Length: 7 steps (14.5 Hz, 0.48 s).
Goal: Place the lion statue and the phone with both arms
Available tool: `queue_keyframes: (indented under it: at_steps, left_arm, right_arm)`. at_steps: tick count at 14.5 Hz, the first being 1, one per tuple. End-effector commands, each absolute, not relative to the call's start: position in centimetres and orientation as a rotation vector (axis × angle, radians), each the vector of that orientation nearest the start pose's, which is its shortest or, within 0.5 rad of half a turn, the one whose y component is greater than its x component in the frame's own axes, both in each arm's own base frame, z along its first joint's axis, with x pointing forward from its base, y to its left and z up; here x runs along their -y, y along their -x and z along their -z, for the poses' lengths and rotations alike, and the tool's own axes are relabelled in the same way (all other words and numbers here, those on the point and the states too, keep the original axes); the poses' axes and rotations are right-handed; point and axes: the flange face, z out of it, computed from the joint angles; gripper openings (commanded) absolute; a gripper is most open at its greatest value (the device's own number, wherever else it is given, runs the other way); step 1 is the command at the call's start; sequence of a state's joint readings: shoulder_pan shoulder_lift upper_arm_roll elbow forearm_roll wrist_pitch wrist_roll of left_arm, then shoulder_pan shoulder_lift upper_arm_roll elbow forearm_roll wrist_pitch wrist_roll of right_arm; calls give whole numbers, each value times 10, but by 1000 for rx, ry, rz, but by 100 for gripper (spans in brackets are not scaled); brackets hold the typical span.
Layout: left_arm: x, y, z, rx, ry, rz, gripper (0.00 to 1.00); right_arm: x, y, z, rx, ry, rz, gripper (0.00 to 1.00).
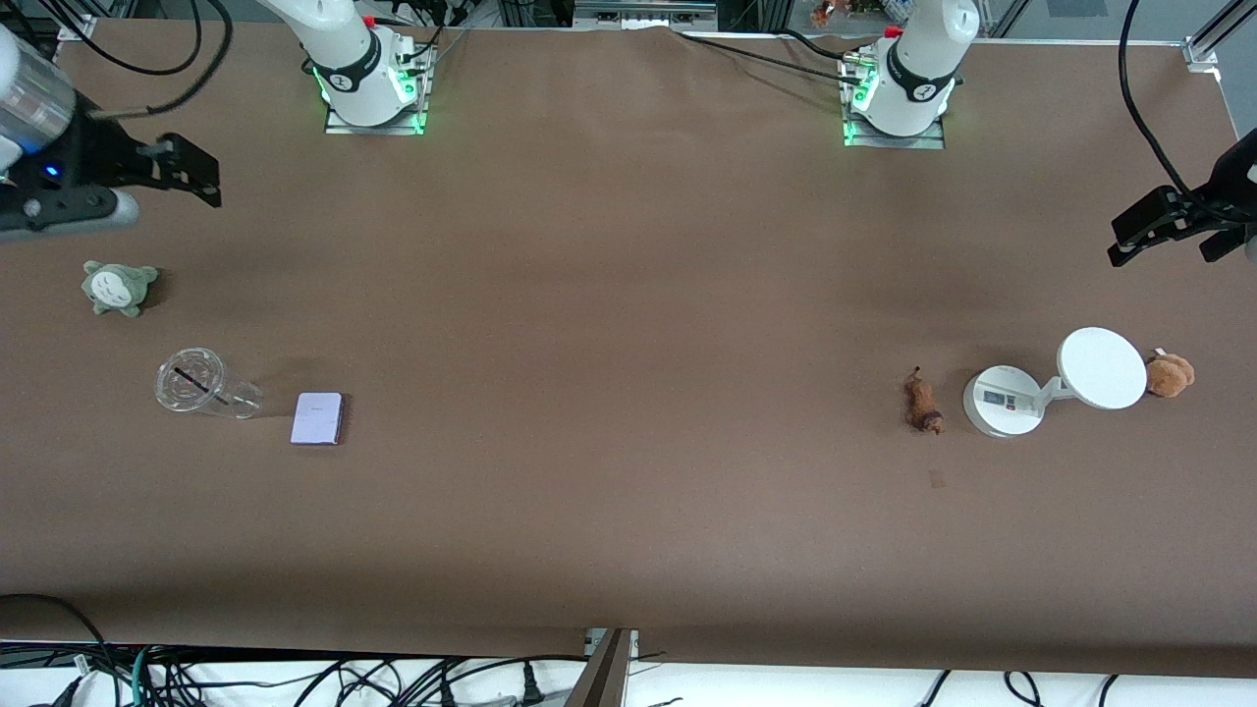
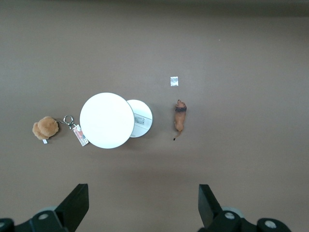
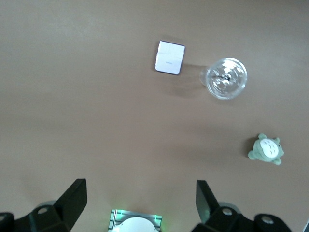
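Observation:
The lion statue (image 1: 922, 403), a small orange-brown figurine, lies on the table toward the left arm's end, beside a white stand; it also shows in the left wrist view (image 2: 180, 117). The phone (image 1: 317, 418), flat and pale lavender, lies toward the right arm's end beside a clear cup, and shows in the right wrist view (image 3: 170, 64). My left gripper (image 1: 1164, 245) hangs high over the left arm's end of the table, open and empty (image 2: 143, 203). My right gripper (image 1: 211, 182) hangs high over the right arm's end, open and empty (image 3: 140, 200).
A white round-based stand with a disc (image 1: 1102, 368) and a fluffy brown plush (image 1: 1169, 374) sit beside the lion. A clear plastic cup (image 1: 201, 385) lies beside the phone. A grey-green plush (image 1: 119, 287) sits farther from the camera. A small tape mark (image 1: 937, 478) lies nearer than the lion.

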<state>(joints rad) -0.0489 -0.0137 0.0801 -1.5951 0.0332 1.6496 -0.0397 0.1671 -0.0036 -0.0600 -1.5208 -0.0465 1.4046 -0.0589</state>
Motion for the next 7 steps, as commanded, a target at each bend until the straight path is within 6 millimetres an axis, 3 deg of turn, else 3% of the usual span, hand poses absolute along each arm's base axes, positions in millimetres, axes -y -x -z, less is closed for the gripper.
queue_keyframes:
  at_steps: [1, 7]
  left_arm:
    - [-23, -569, -645, 127, 3105, 177, 100]
    - [-31, -571, -644, 142, 3109, 174, 100]
  right_arm:
    - [-33, -517, -633, 242, 3179, -223, 100]
    - [-27, -528, -620, 268, 3168, -293, 100]
